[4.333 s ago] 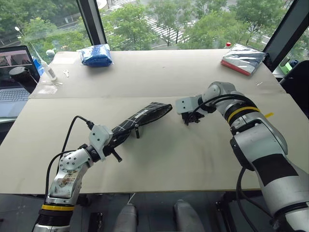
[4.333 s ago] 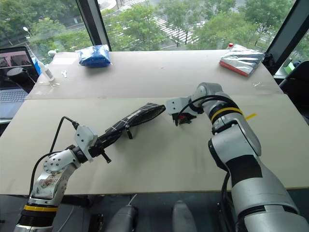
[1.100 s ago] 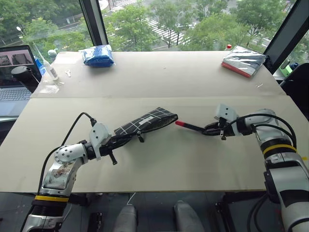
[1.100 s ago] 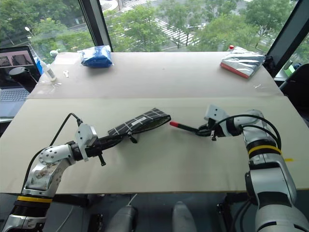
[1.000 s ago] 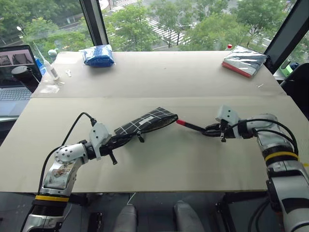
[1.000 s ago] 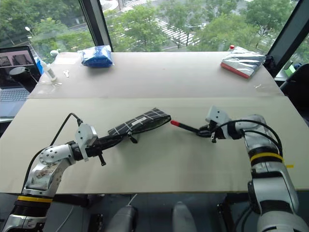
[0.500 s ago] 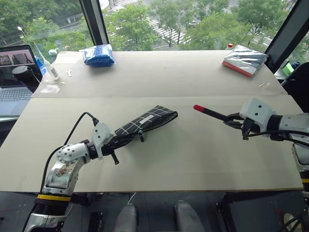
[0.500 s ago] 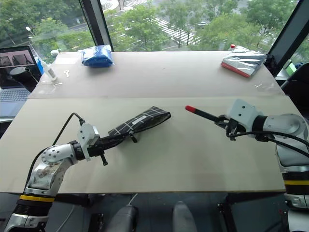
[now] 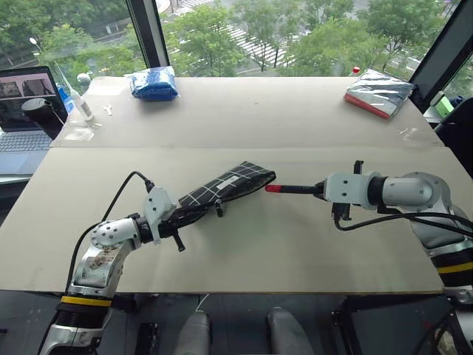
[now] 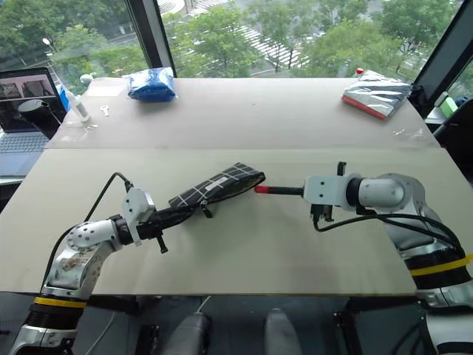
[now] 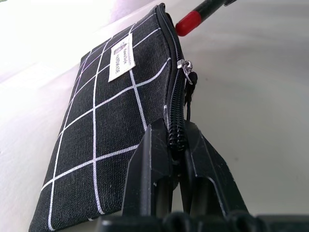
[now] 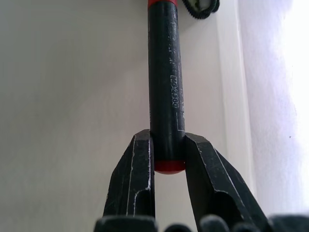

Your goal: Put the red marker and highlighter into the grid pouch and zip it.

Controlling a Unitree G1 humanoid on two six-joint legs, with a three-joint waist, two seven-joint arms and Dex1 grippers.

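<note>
- The red marker [image 9: 293, 189] hangs level above the table [image 9: 244, 118], its red tip just beside the grid pouch [image 9: 225, 186] mouth.
- The right gripper [image 12: 166, 155] pinches the marker's rear end between both fingers.
- The left gripper [image 11: 176, 143] is clamped on the pouch's zipper edge.

We see the pouch [image 11: 111, 130] as matt woven cloth, the marker [image 12: 166, 96] as smooth glossy plastic, and the table [image 9: 244, 111] as matt, board-like.
</note>
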